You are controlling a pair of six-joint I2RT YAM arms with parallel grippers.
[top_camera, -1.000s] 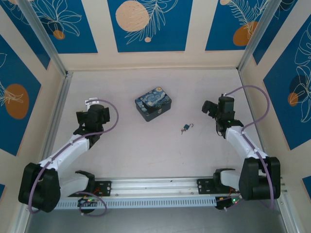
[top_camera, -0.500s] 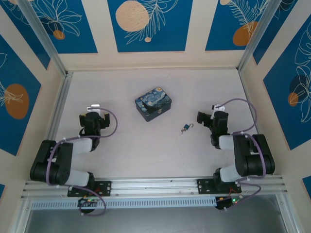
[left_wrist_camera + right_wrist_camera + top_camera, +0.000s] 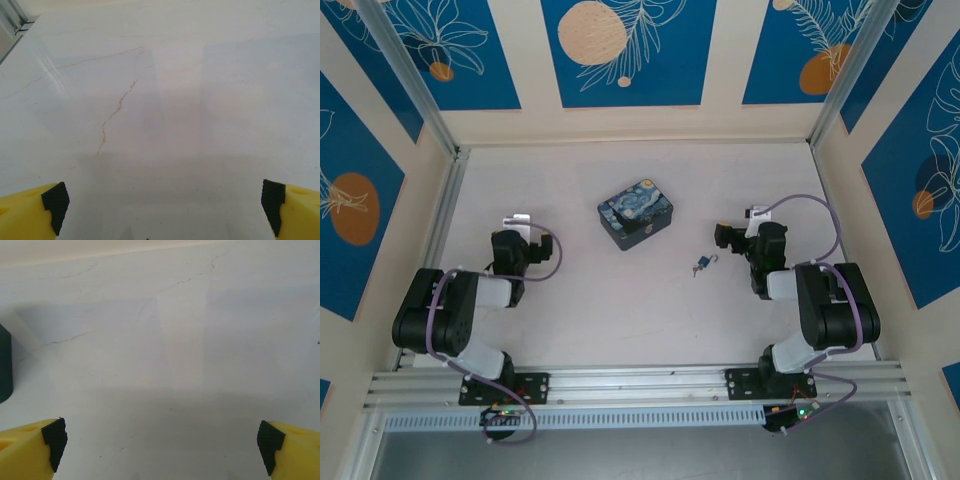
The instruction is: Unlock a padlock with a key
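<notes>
Right gripper: jaws wide apart, holding nothing.
Left gripper: likewise spread and empty.
Padlock: on the table, right of centre and near your right gripper.
Handling: probably light, hard and slippery, so pinch the body (leave the shackle free).
Key: small, but can be told apart from the padlock.
Count: one padlock, one tin.
</notes>
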